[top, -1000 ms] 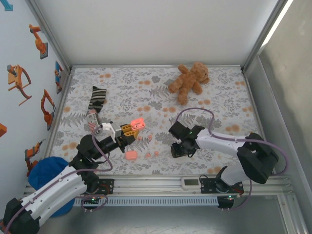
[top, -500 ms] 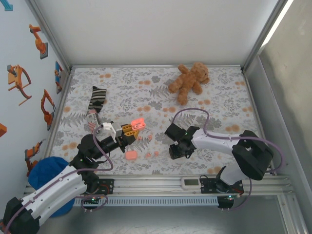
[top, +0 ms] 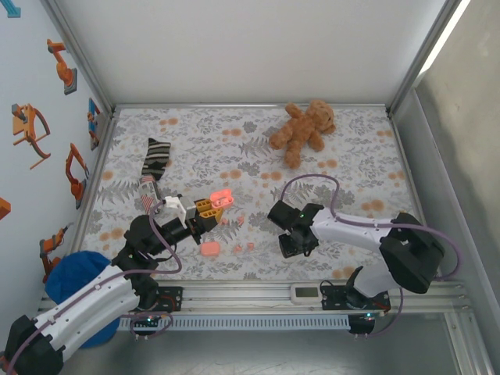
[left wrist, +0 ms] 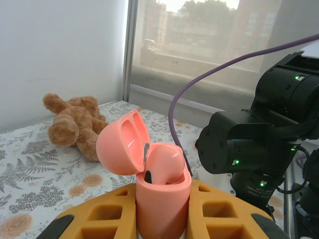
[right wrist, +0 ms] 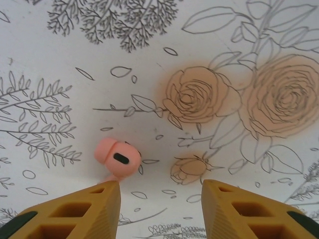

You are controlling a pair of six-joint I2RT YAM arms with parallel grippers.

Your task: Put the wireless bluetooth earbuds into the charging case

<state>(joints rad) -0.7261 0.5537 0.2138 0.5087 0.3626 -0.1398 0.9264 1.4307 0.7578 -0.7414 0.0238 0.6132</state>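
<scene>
My left gripper [left wrist: 162, 221] is shut on an upright salmon-pink charging case [left wrist: 160, 199] whose lid stands open; one earbud [left wrist: 165, 163] sits inside it. From above, that case [top: 219, 197] hangs over the cloth left of centre, in my left gripper [top: 205, 211]. My right gripper [right wrist: 160, 199] is open, pointing down at the cloth, with a loose pink earbud [right wrist: 117, 158] lying just beyond its left fingertip [right wrist: 102, 191]. More earbuds [top: 244, 248] lie on the cloth between the arms, left of my right gripper [top: 290, 244].
A second pink case [top: 209, 248], closed, lies on the flowered cloth [top: 234, 156] near the front edge. A teddy bear [top: 303, 129] is at the back right and a striped sock [top: 155, 161] at the back left. A blue bundle [top: 78, 273] sits off the table's left corner.
The right arm shifted a little left, then back right and nearer the front edge. The left arm and its case have not moved.
</scene>
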